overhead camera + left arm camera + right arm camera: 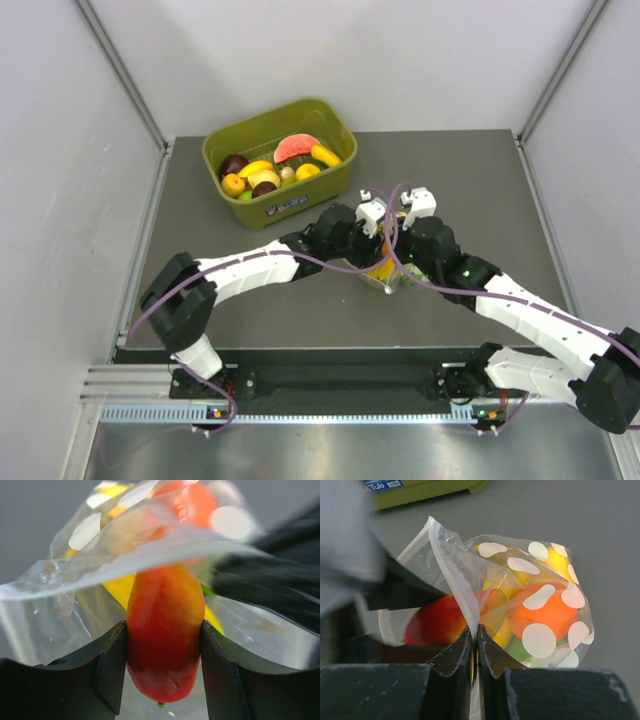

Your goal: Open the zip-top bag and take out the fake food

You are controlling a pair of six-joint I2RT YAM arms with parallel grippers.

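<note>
Left gripper (164,647) jaws narrowly parted, clamping red-orange toy fruit (162,612) at the bag mouth, right gripper (475,642) jaws pinched on zip-top bag (540,607) rim, mid-table, near-right of olive-green tub (427,492), label (382,484) partly reading "Tub"

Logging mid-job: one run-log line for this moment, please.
left gripper: shut on red-orange glossy plastic fruit | right gripper: shut on clear white-dotted plastic zip-top bag edge | bag: open

Dark grey table (480,180) with a matte top, olive-green plastic tub (320,192) standing directly on it close to the far edge, zip-top bag (386,272) nearer than the tub and to its right, not clear whether the bag touches the surface
</note>
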